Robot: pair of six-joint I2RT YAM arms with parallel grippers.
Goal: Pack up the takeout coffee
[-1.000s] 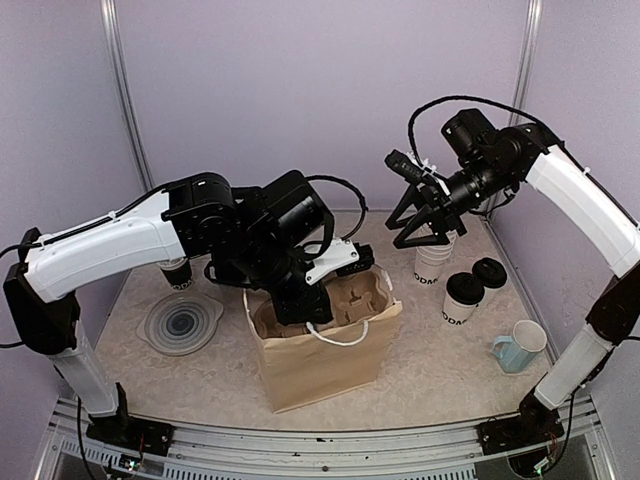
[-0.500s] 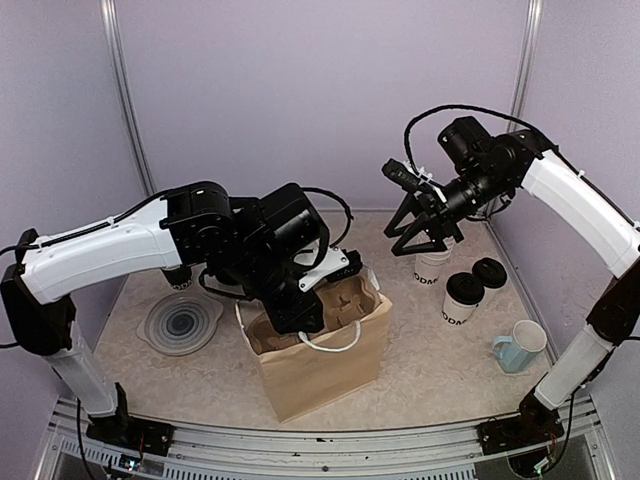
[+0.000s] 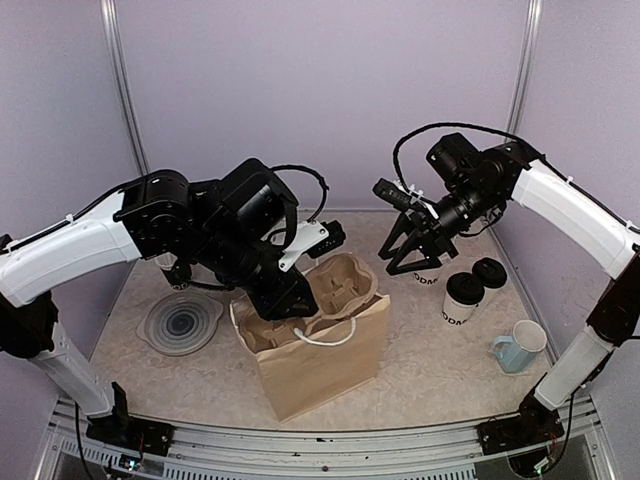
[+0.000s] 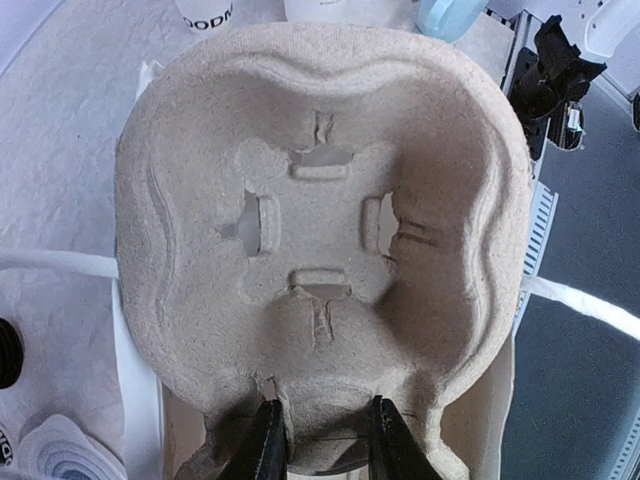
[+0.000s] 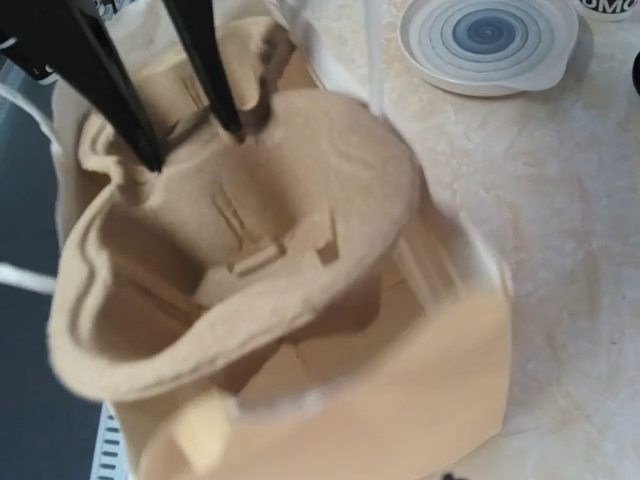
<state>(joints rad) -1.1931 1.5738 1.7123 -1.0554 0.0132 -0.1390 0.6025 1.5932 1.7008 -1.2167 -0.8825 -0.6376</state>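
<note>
Two white takeout coffee cups with black lids stand at the right, one nearer and one behind it. My left gripper is shut on the narrow middle of a brown pulp cup carrier, holding it tilted over the mouth of a brown paper bag. In the left wrist view the fingers pinch the carrier's narrow middle. My right gripper is open and empty, hovering between the bag and the cups. The right wrist view shows the carrier and bag, not its own fingers.
A stack of lidless white cups stands just behind my right gripper. A light blue mug is at the front right. A round ridged lid lies left of the bag, with another cup behind my left arm.
My left arm has risen and swung left, tilting the carrier up at the bag's mouth. My right gripper has moved left and down toward the bag.
</note>
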